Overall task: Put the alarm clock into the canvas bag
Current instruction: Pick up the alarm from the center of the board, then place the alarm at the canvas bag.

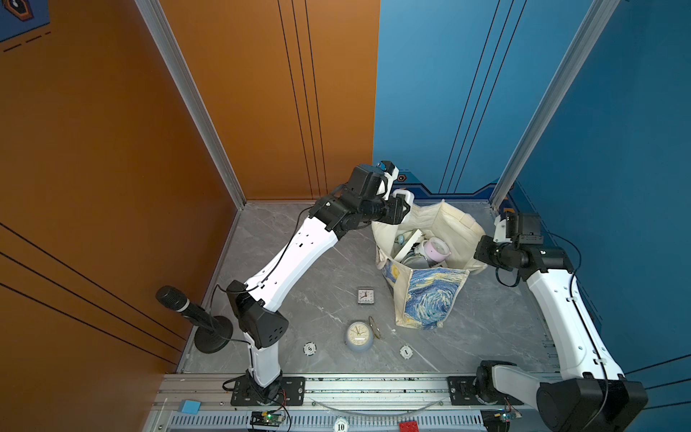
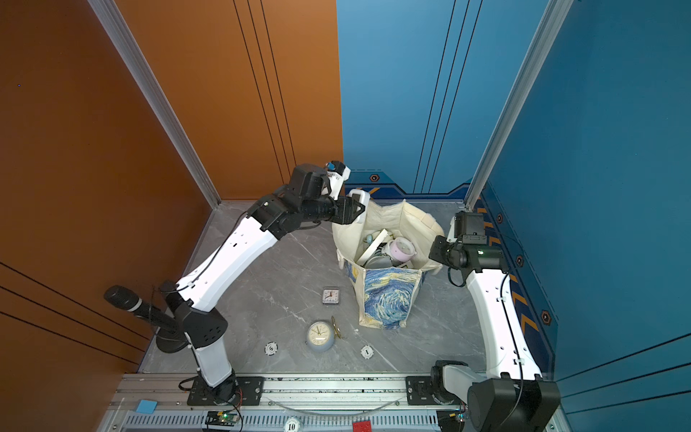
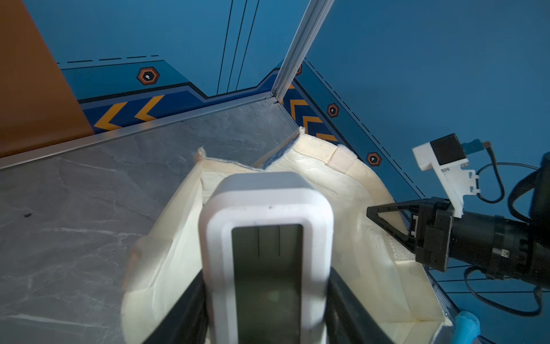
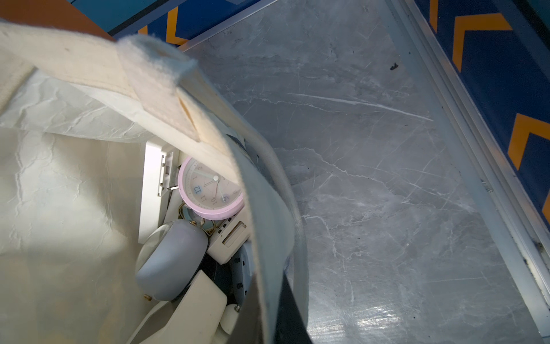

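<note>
Held in the half-open left gripper (image 1: pixel 398 209), the alarm clock (image 3: pixel 266 208) is best dropped over the middle of the canvas bag (image 1: pixel 426 299) (three o'clock rim pinched tight by the right gripper (image 3: pixel 372 211)).

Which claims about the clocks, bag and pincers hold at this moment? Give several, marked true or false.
1. The left pincer holds a white rectangular digital clock above the cream, starry-print canvas bag. True.
2. The bag is empty. False: a pink round clock and others lie inside.
3. The right pincer hangs open, clear of the bag. False: it is shut on the bag's rim.
4. A small square clock and a round grey clock sit on the grey marble tabletop. True.
</note>
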### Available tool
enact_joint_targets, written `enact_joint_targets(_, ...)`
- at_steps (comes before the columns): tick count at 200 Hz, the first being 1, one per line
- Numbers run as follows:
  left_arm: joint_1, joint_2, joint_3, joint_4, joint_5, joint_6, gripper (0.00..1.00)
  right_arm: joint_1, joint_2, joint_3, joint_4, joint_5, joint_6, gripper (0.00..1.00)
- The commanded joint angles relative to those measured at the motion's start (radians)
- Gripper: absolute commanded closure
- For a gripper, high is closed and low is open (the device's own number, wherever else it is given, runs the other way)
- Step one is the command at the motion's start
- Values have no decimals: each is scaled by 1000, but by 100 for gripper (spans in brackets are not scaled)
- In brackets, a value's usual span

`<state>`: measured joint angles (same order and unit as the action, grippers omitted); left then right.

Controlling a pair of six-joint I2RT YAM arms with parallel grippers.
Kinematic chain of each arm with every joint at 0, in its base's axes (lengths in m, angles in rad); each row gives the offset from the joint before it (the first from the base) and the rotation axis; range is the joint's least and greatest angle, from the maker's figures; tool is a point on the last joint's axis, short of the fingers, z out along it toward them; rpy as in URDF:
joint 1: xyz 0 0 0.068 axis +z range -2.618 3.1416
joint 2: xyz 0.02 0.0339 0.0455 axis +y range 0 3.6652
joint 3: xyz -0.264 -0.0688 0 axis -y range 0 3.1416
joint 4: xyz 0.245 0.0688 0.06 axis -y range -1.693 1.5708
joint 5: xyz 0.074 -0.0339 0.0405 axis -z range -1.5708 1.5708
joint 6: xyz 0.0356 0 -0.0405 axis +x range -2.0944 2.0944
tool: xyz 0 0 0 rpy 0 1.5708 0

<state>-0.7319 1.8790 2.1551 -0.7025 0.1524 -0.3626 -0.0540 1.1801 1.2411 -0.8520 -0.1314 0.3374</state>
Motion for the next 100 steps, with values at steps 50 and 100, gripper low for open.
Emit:
enact_joint_targets(50, -67, 198, 167, 4, 65, -51, 49, 14, -30, 43, -28, 3, -15, 90)
enact_joint_targets(100, -82, 323, 219, 3, 93, -125, 49, 19, -29, 45, -27, 11, -12, 90)
